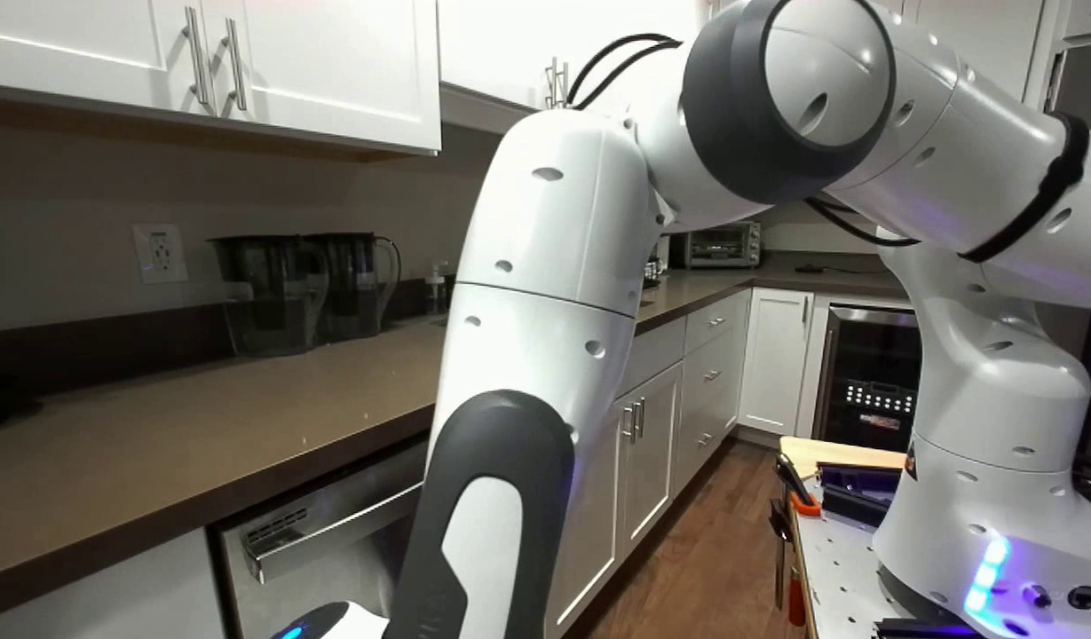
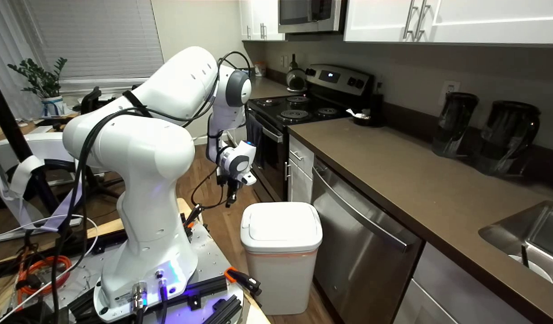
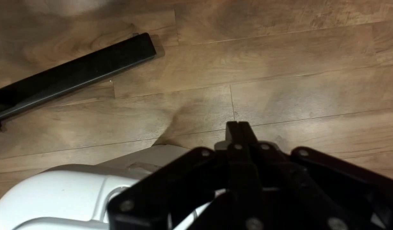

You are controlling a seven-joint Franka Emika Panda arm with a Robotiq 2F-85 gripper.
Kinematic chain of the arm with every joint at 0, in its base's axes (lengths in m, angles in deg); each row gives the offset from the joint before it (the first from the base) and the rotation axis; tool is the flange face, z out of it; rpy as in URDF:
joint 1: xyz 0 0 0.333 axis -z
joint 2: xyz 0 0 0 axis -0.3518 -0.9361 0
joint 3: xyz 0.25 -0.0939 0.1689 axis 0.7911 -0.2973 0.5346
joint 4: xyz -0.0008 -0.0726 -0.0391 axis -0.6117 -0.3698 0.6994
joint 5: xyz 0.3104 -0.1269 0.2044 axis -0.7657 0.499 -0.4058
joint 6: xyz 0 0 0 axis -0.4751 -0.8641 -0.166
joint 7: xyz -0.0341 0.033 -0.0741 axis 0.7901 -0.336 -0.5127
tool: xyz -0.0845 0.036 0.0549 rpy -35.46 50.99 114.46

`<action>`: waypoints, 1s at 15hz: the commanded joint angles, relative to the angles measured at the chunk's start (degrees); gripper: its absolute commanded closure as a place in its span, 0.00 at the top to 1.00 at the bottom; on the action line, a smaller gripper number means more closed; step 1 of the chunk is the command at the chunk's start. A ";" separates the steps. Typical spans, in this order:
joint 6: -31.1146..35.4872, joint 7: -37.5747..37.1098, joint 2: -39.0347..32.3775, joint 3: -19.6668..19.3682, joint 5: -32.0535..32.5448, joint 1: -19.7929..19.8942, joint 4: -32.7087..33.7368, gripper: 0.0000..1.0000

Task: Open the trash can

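The jaws hang together, holding nothing, over wood floor (image 3: 295,86) just off the white trash can (image 2: 281,261), which stands beside the dishwasher (image 2: 357,245), its closed lid (image 2: 283,225) lower-left of the jaws in the wrist view.

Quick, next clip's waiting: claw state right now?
Claw: closed, holding nothing, as the wrist view shows.

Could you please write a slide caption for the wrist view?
The closed gripper hovers above the wooden floor, partly hiding the white-lidded trash can at the lower left.
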 commanded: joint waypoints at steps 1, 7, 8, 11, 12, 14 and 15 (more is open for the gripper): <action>-0.59 -3.47 0.09 -1.36 0.07 -1.17 0.80 0.05; -3.99 -5.48 0.32 -3.51 0.97 -0.40 2.62 0.11; -4.87 -5.71 0.17 -3.79 1.12 -0.25 3.17 0.09; -9.48 -6.49 -0.21 -4.31 1.45 0.27 5.44 0.01; -10.75 -6.77 -0.32 -4.40 1.48 0.39 6.07 0.02; -13.44 -6.88 -0.67 -4.17 1.45 0.84 7.48 0.05; -14.27 -6.92 -0.88 -4.01 1.39 0.96 8.00 0.11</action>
